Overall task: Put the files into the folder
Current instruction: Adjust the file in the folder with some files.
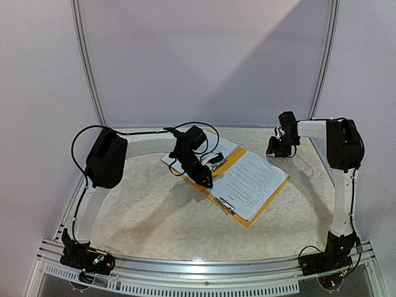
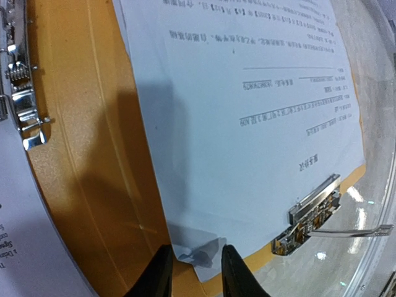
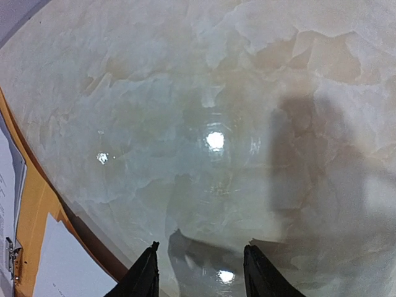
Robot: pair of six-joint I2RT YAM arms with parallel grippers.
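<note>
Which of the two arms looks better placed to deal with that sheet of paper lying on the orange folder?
Probably the left gripper: its fingers straddle a corner of the sheet on the folder. The right gripper hangs over bare table.

Table [image 1: 161, 216]: glossy top with a pale cream and beige marbled pattern, bright light spots reflecting on it in the right wrist view, edged at the near side by a ribbed aluminium rail [image 1: 204, 272]. Backdrop [image 1: 204, 62]: plain pale lilac wall panel framed by two curved metal profiles, crossed by a broad diagonal shadow. Black cables [image 1: 77, 139] loop above the table's left edge.
</note>
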